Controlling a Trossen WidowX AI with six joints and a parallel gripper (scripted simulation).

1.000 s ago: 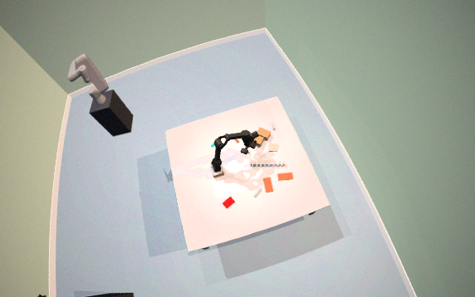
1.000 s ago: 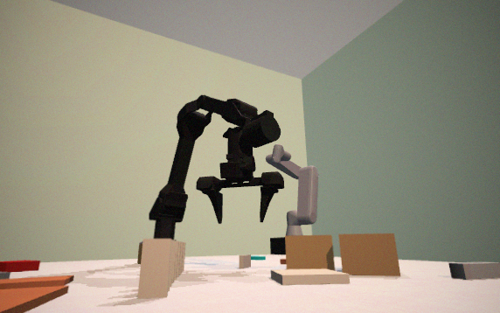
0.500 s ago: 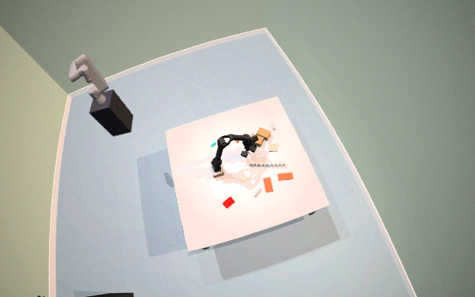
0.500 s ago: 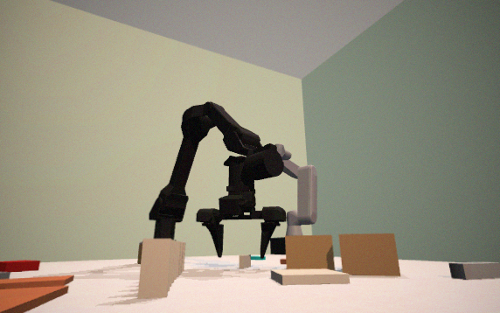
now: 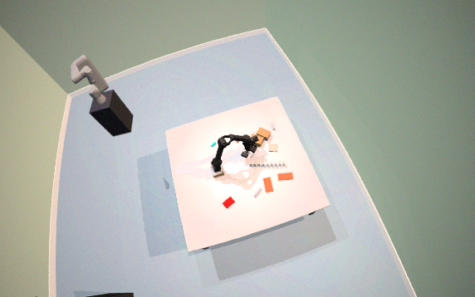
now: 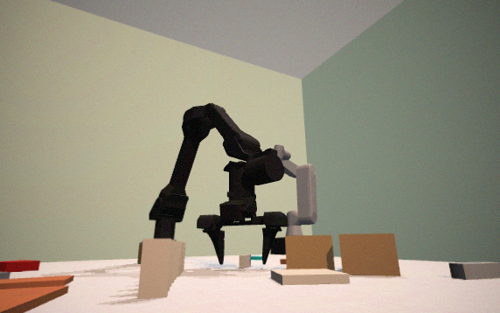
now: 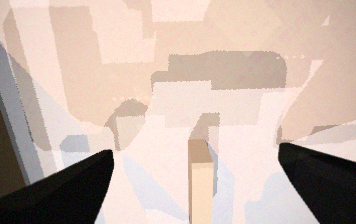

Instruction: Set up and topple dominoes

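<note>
And it's solid black on the arm (image 5: pixel 220 151) (image 6: pixel 185 163), plain beige along the domino row (image 5: pixel 267 165) (image 6: pixel 155 268), tan-brown for the two boxes (image 6: pixel 309 252) (image 6: pixel 369 254), vivid red on one block (image 5: pixel 228 202) (image 6: pixel 19 265), orange on two flat slabs (image 5: pixel 268 184) (image 5: pixel 285 176), and a tiny piece (image 5: pixel 213 144) (image 6: pixel 256 258), probably teal!

- Looks like a robotics lab
- Black robot arm (image 5: pixel 221 143) (image 6: pixel 185 162) on a white table (image 5: pixel 199 224) (image 6: pixel 245 297)
- Grey robot arm (image 5: pixel 99 79) (image 6: pixel 306 194) on a black pedestal (image 5: pixel 111 117)
- Plain green walls (image 5: pixel 399 104) (image 6: pixel 406 153)

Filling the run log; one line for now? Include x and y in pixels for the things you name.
black fingers (image 6: pixel 243 263): open | pale wooden domino (image 6: pixel 245 261) (image 7: pixel 202 192): between them, ungripped | beige domino row (image 5: pixel 267 165) (image 6: pixel 156 268): standing
</note>
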